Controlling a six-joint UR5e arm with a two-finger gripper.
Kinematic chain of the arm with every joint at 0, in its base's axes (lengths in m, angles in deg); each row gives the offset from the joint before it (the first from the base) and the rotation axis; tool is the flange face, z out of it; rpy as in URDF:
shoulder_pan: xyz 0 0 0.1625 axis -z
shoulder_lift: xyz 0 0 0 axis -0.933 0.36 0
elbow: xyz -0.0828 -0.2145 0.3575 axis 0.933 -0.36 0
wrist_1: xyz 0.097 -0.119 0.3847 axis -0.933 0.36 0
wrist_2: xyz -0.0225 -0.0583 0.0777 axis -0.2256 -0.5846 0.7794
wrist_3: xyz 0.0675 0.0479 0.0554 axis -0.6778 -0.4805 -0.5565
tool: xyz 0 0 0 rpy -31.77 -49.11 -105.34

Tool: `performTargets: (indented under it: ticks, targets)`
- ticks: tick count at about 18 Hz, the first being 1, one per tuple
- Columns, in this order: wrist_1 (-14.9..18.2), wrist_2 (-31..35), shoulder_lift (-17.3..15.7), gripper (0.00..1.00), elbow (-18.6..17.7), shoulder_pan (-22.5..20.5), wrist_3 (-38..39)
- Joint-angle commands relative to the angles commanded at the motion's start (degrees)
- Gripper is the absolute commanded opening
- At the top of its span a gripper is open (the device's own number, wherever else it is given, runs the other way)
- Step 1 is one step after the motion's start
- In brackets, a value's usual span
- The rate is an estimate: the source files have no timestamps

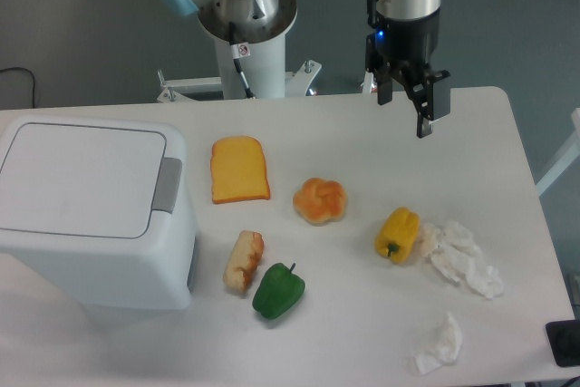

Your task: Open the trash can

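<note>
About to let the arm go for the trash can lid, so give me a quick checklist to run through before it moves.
1. Trash can lid shut and flat: ok.
2. Grey push tab uncovered, facing the food side: ok.
3. Gripper empty, fingers apart: ok.
4. Gripper near the tab: not ok, it hangs at the table's far right.
5. Path across: toast slice and bun lie between; stay high.
6. Tab needs a push or lift: cannot tell.

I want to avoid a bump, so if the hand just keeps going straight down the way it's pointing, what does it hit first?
Probably bare table. The hand points down near the far edge, and nothing seems to lie beneath it. The bun and yellow pepper look nearer the camera, though depth is uncertain.
</note>
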Motion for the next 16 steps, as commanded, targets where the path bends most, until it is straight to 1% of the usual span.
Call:
performTargets:
  ticks: [11,14,16]
  targets:
    - [0.2,-0.3,0.2,1.0,0.2,0.1,0.1]
    - [0.2,-0.4,0.2,1.0,0.3,0.1,2.3]
    - [-0.3,-0.6,0.5,1.0,0.5,1.1,4.4]
